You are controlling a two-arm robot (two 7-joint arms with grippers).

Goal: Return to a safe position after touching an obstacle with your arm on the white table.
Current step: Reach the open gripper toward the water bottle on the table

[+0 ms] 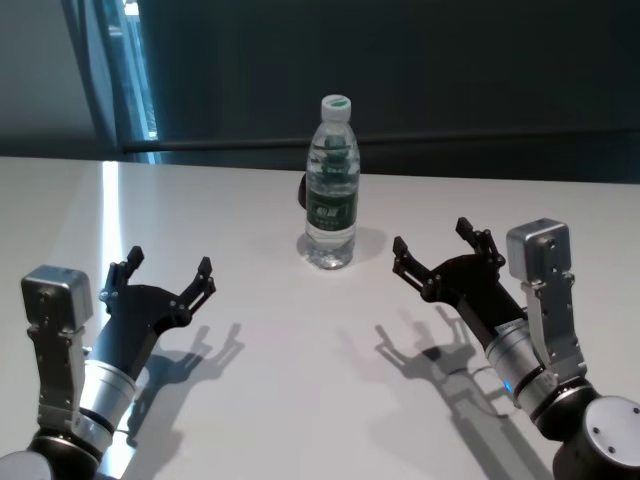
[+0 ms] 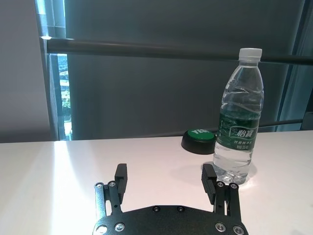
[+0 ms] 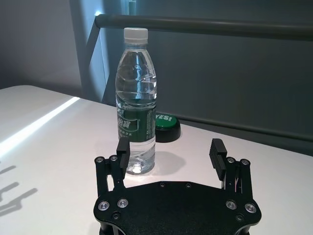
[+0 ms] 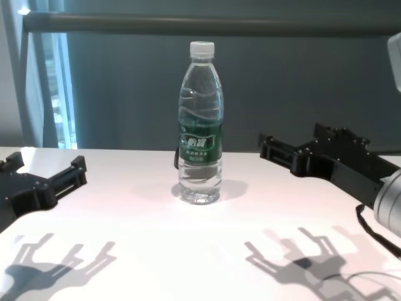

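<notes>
Bottle (image 1: 332,185) stands apart between both spread pincers.

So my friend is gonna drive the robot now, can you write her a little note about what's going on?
Left gripper: jaws open, empty, hovering over the white table on the robot's left, apart from the water bottle.
Right gripper: jaws open, empty, hovering on the robot's right, closer to the bottle but not touching it.
Bottle: upright, cap on, near the table's middle, with a black-and-green button behind it.
Done: cannot tell from these views whether the bottle was touched.
Left: pull both arms back to a safe rest, away from the bottle.
</notes>
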